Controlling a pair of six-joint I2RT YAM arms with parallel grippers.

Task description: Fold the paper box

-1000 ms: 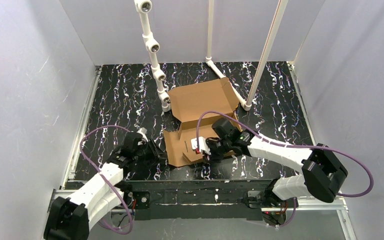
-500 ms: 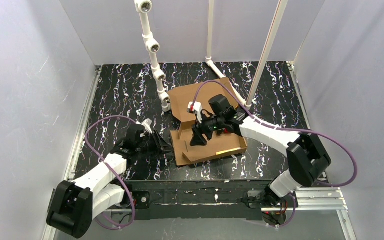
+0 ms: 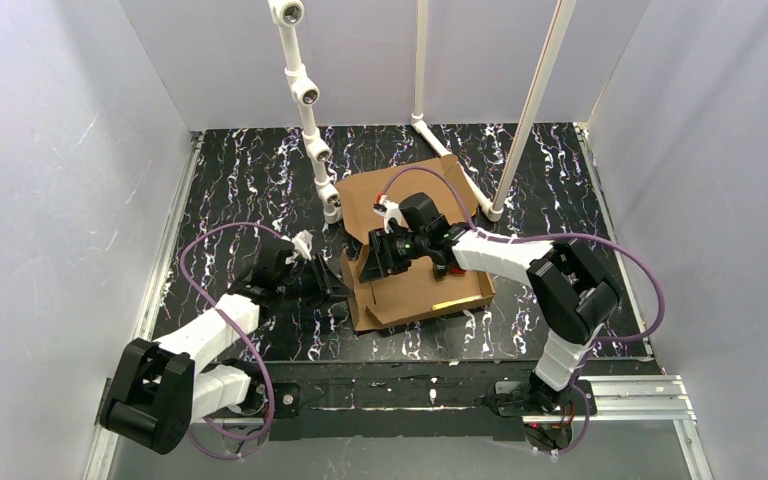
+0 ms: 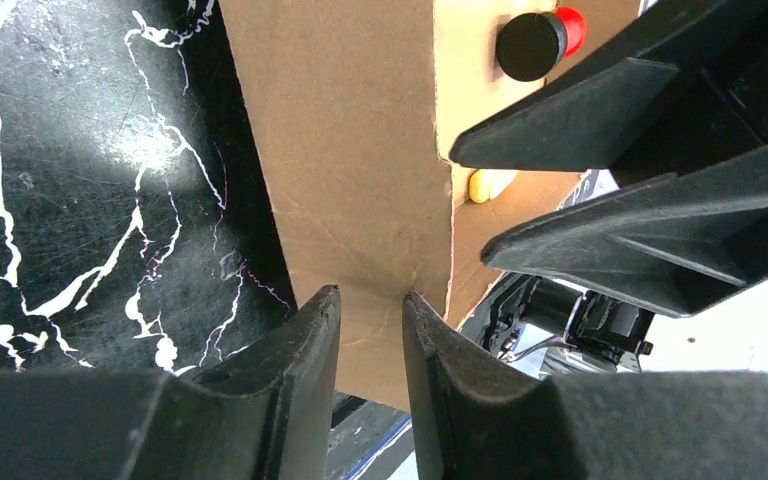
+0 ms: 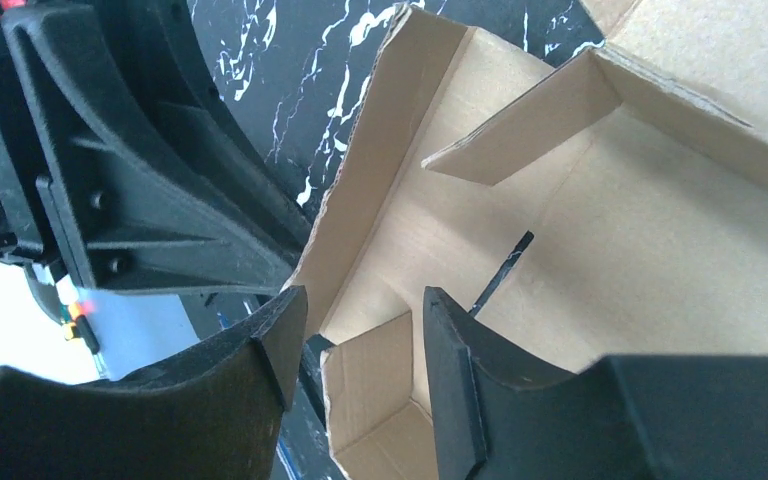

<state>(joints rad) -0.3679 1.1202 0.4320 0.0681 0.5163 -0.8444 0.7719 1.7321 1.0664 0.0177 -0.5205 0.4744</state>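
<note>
The paper box [image 3: 430, 292] is brown cardboard lying mid-table, its lid flap [image 3: 400, 190] laid open toward the back and its front wall standing. My left gripper [image 3: 338, 285] is at the box's left side. In the left wrist view its jaws [image 4: 372, 310] stand slightly apart, tips against the outside of the left cardboard panel [image 4: 350, 150], with nothing between them. My right gripper [image 3: 373, 256] hovers over the same left wall. Its jaws [image 5: 355, 330] are open astride the wall's top edge [image 5: 360, 180], above a small corner flap [image 5: 375, 380].
A white pipe frame stands behind the box: a jointed post [image 3: 310, 110] at its left and a slanted pole [image 3: 535, 100] at its right. Grey walls close in the black marbled table [image 3: 240, 190]. Purple cables [image 3: 195, 270] loop off both arms.
My right gripper has swung from the box's front edge to its left wall. The front wall still stands up. My left gripper has moved up and back, against the box's left side.
</note>
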